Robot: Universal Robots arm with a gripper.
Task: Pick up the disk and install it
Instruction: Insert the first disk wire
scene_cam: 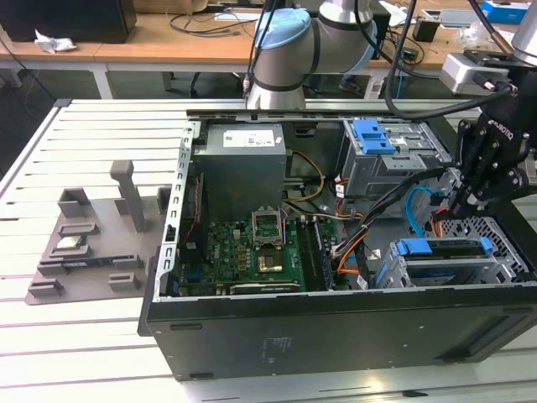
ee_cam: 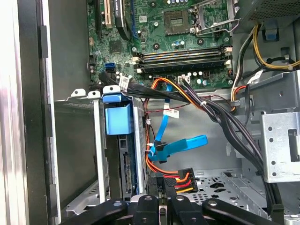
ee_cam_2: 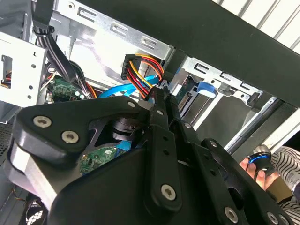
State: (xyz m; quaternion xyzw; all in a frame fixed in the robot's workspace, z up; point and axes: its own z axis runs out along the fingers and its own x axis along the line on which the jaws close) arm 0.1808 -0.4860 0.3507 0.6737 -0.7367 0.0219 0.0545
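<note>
While the open PC case [scene_cam: 336, 319] lies on its side on the slatted tabletop [scene_cam: 92, 151], the disk [scene_cam: 445, 249] with its blue bracket is already sitting in the drive cage at about 4 o'clock in the exterior view, near the case's front wall. The black hand [scene_cam: 464, 204] hangs just above and beside it at roughly 3 o'clock, fingers pinched together on the orange-red power cable bundle [ee_cam: 180, 177] seen in both wrist views.
</note>
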